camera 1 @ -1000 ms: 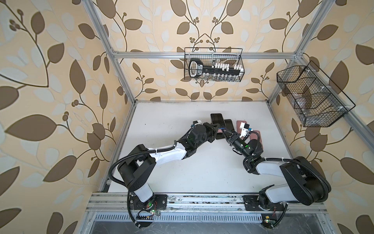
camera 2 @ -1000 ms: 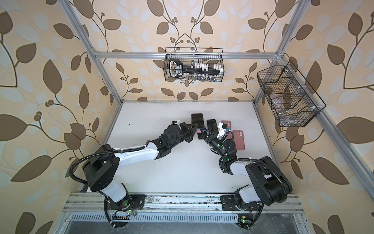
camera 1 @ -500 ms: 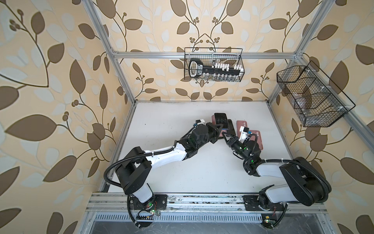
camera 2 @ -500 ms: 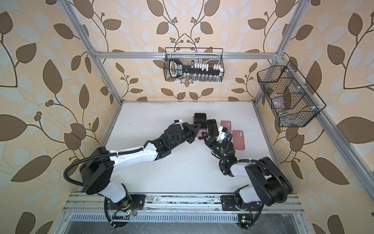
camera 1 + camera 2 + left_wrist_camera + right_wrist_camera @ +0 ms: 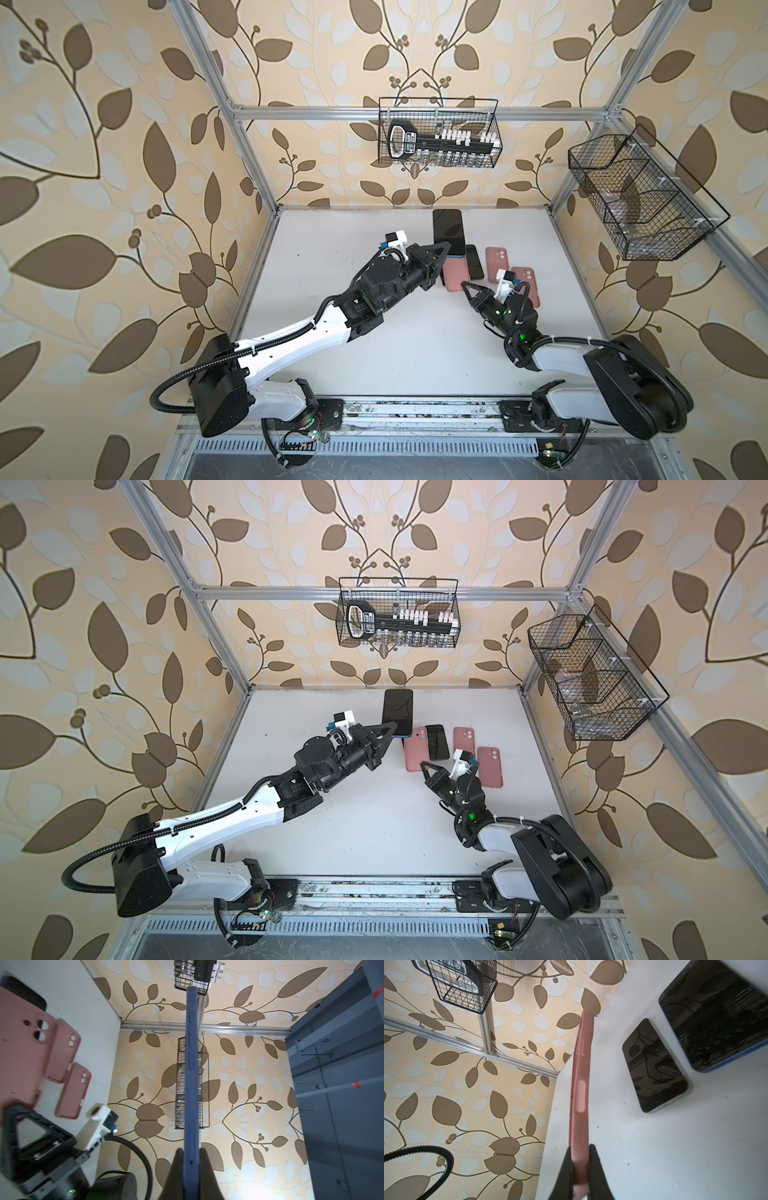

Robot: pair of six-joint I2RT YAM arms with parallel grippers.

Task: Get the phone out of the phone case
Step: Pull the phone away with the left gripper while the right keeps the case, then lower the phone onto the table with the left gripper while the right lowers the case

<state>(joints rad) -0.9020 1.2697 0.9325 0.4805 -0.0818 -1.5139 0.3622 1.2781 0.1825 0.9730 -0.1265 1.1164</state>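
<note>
- The blue-edged, black-screened phone [image 5: 447, 228] is pinched at its near end by the left tool [image 5: 446, 250]. The jaws press on its two flat faces, and the left wrist view shows it edge-on, running straight out from between them.
- Its long axis points away from the robot toward the back wall, screen up. It looks raised off the white bench [image 5: 374, 332] rather than lying on it.
- The salmon-pink silicone phone case [image 5: 456, 272] sits just on the near side of the phone, back upward. In both top views the phone's near end overlaps the case's far end, but both wrist views show a gap between them.
- In the left wrist view, white bench shows through the case's camera holes, so I judge the case empty and the phone already out.
- The right tool [image 5: 464, 284] is clamped on the case's near corner, with the thin pink wall running straight out from between its jaws. The case is held above the bench, but I cannot tell whether it is flat or tipped up.
- The next move turns on this: the phone is the farther, higher piece and the case the nearer, lower one. Each arm has its own piece, so parting them further would mean drawing apart along that shared long axis.
- A smaller dark phone [image 5: 474, 262] lies just beside the case on the right arm's side. Two more pink cases [image 5: 497, 258] lie beyond it and crowd any put-down there.
</note>
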